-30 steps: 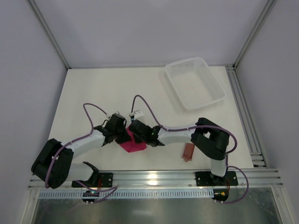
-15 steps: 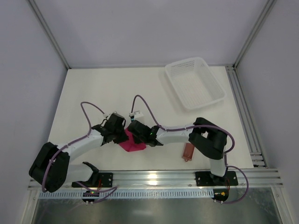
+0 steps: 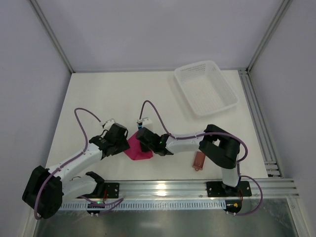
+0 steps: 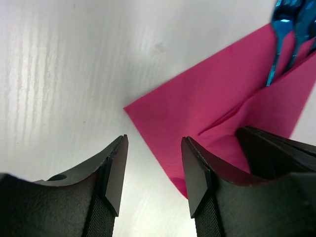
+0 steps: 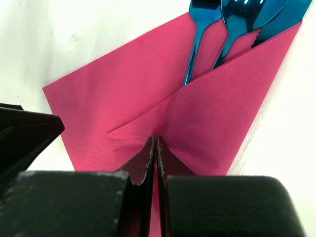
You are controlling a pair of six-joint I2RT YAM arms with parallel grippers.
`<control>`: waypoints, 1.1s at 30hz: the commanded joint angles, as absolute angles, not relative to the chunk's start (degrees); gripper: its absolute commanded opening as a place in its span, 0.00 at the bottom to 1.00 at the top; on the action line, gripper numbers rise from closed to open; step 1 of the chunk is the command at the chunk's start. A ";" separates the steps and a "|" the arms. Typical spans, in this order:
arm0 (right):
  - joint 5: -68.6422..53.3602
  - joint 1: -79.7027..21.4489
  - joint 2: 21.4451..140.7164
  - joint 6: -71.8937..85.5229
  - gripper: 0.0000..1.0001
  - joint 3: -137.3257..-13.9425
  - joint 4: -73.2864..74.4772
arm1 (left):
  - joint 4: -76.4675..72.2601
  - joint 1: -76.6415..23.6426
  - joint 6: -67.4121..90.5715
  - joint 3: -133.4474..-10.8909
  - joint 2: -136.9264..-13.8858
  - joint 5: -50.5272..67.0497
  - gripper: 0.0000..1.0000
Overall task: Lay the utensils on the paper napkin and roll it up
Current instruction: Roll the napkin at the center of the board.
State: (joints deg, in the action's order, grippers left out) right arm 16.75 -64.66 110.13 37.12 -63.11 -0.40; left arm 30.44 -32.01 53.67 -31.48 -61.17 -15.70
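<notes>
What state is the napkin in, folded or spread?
Partly folded: one flap of the paper napkin covers the handles of the utensils.

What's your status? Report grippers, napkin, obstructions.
Left gripper open, empty, beside paper napkin corner. Right gripper shut on its folded flap. Utensils tucked under fold. Brown sleeve, basket well apart.

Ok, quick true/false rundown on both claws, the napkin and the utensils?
1. The left claw is open and holds nothing. True.
2. The right claw hangs open above the paper napkin. False: it is shut on the napkin's folded flap.
3. The utensils lie fully uncovered. False: the folded flap covers their handles.
4. The paper napkin is folded but not yet rolled up. True.
</notes>
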 commanded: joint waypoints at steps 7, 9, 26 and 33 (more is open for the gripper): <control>14.06 -64.78 110.04 37.88 0.04 -59.59 0.62 | 26.11 -31.38 53.00 -30.50 -67.58 -18.54 0.52; 13.97 -64.78 110.04 37.97 0.04 -59.42 0.53 | 25.75 -31.38 53.09 -30.06 -69.51 -19.24 0.52; 13.62 -64.78 110.30 38.41 0.04 -58.10 0.35 | 14.69 -31.55 56.25 -25.15 -60.23 -0.55 0.44; 13.71 -64.86 110.22 38.58 0.04 -57.92 -1.23 | 4.31 -31.55 60.03 -18.20 -54.32 4.14 0.45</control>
State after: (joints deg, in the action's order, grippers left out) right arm 15.66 -64.38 109.25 37.82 -59.99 -5.43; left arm 11.42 -31.53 57.95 -19.62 -55.57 0.86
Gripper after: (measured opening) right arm 0.039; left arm 0.446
